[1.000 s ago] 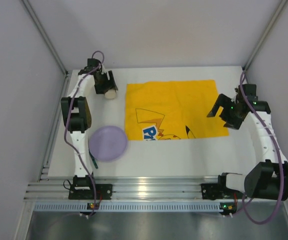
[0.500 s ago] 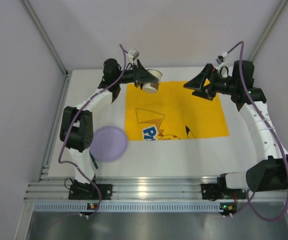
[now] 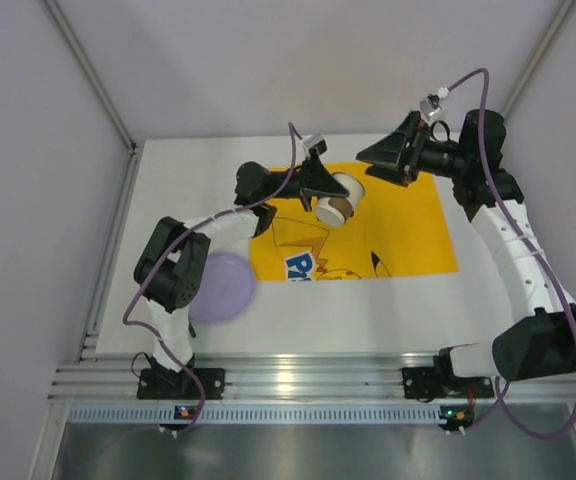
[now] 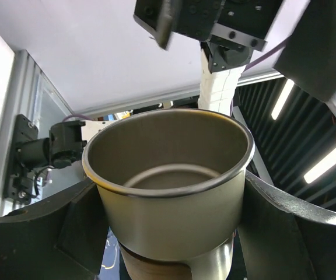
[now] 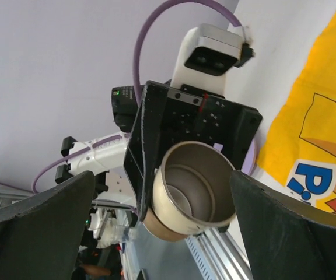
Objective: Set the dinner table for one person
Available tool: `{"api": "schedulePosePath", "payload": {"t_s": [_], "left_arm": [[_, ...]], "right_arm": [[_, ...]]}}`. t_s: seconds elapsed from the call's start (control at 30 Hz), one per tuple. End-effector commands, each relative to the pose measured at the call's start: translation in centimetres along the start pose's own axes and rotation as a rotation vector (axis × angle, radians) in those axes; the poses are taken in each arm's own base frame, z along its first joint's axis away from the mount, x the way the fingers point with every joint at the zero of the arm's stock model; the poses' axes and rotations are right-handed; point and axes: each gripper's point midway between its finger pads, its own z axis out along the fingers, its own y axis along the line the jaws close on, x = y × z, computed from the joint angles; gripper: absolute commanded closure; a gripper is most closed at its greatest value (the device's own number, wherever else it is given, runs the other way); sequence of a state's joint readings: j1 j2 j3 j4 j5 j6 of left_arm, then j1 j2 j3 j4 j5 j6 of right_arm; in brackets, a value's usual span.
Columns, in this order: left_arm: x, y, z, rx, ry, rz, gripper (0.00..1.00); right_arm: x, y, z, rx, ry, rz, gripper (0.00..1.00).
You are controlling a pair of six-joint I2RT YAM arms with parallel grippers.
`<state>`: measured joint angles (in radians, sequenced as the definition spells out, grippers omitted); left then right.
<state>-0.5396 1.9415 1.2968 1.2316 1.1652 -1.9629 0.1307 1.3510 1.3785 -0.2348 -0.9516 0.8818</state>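
My left gripper (image 3: 330,196) is shut on a steel cup (image 3: 340,199) with a brown base band and holds it tilted in the air above the yellow cartoon cloth (image 3: 408,225). In the left wrist view the cup (image 4: 168,192) fills the space between both fingers (image 4: 37,233). My right gripper (image 3: 380,160) is open and empty, just right of the cup and facing it. In the right wrist view the cup (image 5: 194,189) hangs between my wide-open right fingers (image 5: 37,230). A lilac plate (image 3: 218,285) lies on the white dinner table (image 3: 308,320) at the front left.
The ribbed aluminium rail (image 3: 298,378) runs along the table's near edge. Grey walls with slanted posts (image 3: 88,70) close in the sides and back. The lilac plate overlaps the cloth's front left corner.
My left arm has swung from the back left corner to over the middle of the cloth, carrying the cup. My right arm has moved from the right side to the back and turned toward the cup.
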Motion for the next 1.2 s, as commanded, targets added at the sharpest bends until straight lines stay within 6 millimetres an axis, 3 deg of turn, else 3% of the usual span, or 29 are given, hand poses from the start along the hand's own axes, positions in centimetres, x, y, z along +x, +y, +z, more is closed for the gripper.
{"api": "schedulePosePath", "payload": {"t_s": [0.0,0.27,0.33,0.37,0.43,0.47,0.53,0.57,0.67,0.73,0.87,0.97,1.0,1.1,1.13,1.17], "left_arm": [[5.3,-7.4,0.0,0.231,0.073,0.341,1.0],[5.4,-9.2,0.3,0.287,0.03,0.36,1.0],[5.8,-9.2,0.4,0.284,0.042,0.358,1.0],[6.0,-9.5,0.3,0.285,0.048,0.364,1.0],[6.5,-9.6,0.4,0.285,0.059,0.36,1.0],[6.8,-9.8,0.5,0.288,0.064,0.365,1.0],[7.3,-9.9,0.8,0.291,0.079,0.36,1.0],[7.4,-9.9,0.9,0.293,0.081,0.359,1.0],[7.7,-9.7,1.1,0.296,0.084,0.345,1.0],[8.0,-9.7,1.2,0.297,0.087,0.34,1.0],[8.5,-9.7,1.3,0.301,0.091,0.336,1.0],[8.4,-9.6,1.3,0.305,0.077,0.335,0.72],[8.4,-9.7,1.3,0.307,0.07,0.343,0.57],[8.2,-9.5,1.5,0.289,0.056,0.364,0.47],[7.8,-8.9,1.7,0.264,0.047,0.341,0.22],[7.7,-8.9,1.7,0.252,0.041,0.342,0.08]], "right_arm": [[0.6,3.8,0.0,-0.097,0.011,-0.083,0.0],[3.9,5.9,-1.0,-0.173,0.05,-0.075,0.0],[4.7,6.4,-1.5,-0.187,0.058,-0.064,0.05],[5.0,6.8,-1.7,-0.197,0.063,-0.068,0.16],[5.7,7.0,-1.8,-0.205,0.079,-0.056,0.29],[6.0,7.4,-2.1,-0.211,0.074,-0.065,0.44],[6.7,7.5,-2.3,-0.215,0.083,-0.062,0.58],[7.0,7.4,-2.4,-0.217,0.087,-0.061,0.7],[7.9,7.3,-2.4,-0.219,0.104,-0.053,0.92],[8.3,7.2,-2.4,-0.221,0.112,-0.05,0.99],[8.9,7.6,-2.5,-0.232,0.119,-0.062,1.0],[8.9,7.7,-2.6,-0.233,0.114,-0.072,1.0],[8.9,7.7,-2.6,-0.233,0.114,-0.073,1.0],[8.9,7.3,-2.5,-0.222,0.112,-0.07,1.0],[9.0,7.1,-2.4,-0.218,0.114,-0.068,1.0],[9.0,6.9,-2.3,-0.214,0.112,-0.066,1.0]]}}
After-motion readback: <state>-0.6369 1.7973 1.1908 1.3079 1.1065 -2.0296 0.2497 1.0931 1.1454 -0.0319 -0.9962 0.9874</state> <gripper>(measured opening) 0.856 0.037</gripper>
